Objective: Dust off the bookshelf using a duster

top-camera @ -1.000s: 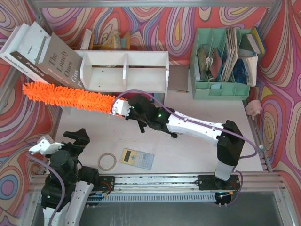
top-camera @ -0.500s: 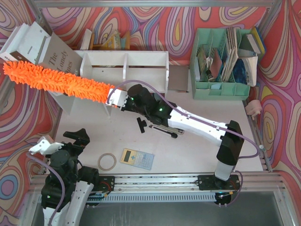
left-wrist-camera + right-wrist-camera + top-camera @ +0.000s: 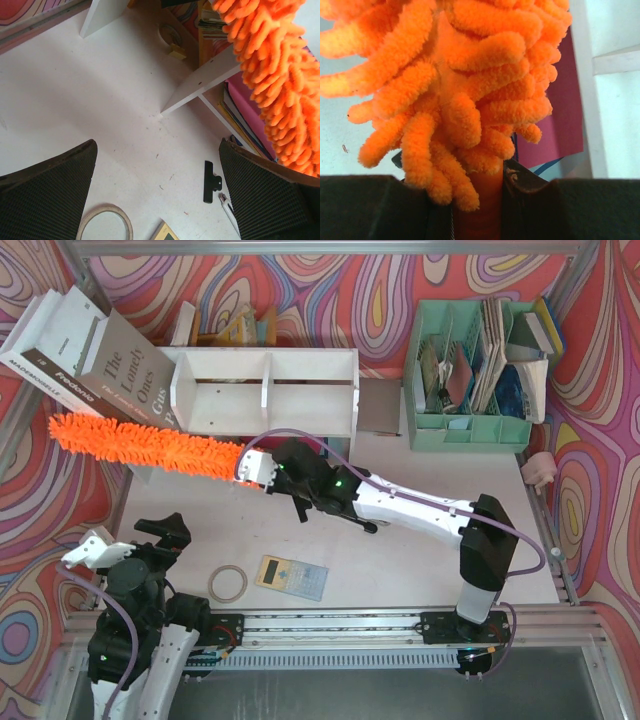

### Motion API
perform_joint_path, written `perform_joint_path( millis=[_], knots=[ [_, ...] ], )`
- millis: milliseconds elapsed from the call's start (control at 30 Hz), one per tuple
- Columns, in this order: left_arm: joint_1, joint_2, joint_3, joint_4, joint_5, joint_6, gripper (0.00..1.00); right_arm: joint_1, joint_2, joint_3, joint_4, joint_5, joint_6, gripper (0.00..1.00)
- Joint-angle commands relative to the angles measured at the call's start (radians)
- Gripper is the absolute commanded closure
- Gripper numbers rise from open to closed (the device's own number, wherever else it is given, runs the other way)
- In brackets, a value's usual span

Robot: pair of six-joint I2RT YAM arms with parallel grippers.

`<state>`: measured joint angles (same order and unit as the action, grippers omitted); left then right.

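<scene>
In the top view, the right arm reaches from the lower right of the frame toward the centre. The right gripper (image 3: 246, 467) has its fingers closed on the thin handle of the duster (image 3: 145, 445). The right wrist view confirms this: the orange handle sits pinched between the two dark fingers (image 3: 380, 207) at the bottom of the frame, with the fluffy head (image 3: 460, 90) filling the space above.

The duster stretches leftward from the centre to the middle left of the top view, tilted slightly upward toward its tip. Its head crosses the left end of the white bookshelf (image 3: 265, 390), just below the books (image 3: 110, 365) leaning there. Whether the fibres press on the board cannot be told.

The bookshelf stands in the upper centre. A mint-green organizer (image 3: 470, 425) packed with papers stands in the upper right.

The left gripper (image 3: 128, 538) sits in the lower left, well apart from the shelf, with its fingers spread wide and nothing between them. Its wrist view shows both dark pads (image 3: 45, 200) at the lower corners. Bare table (image 3: 100, 115) lies between them, and the orange head (image 3: 272, 75) is at the upper right.

A tape roll (image 3: 227, 583) and a calculator (image 3: 291, 577) lie near the bottom centre of the table. A small black clip (image 3: 210, 181) lies on the table in the left wrist view.
</scene>
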<state>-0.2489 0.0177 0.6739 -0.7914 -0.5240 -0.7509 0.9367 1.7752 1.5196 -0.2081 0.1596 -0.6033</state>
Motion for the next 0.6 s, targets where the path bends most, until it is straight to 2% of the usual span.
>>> perform_joint_path(
  millis=[0, 567],
  knots=[
    [-0.001, -0.012, -0.008, -0.004, -0.011, 0.013, 0.01, -0.004, -0.042, -0.024, 0.064, 0.020, 0.045, 1.00],
    [-0.001, -0.013, -0.006, -0.008, -0.026, 0.011, 0.01, 0.026, -0.024, 0.156, 0.039, 0.041, 0.023, 1.00]
  ],
)
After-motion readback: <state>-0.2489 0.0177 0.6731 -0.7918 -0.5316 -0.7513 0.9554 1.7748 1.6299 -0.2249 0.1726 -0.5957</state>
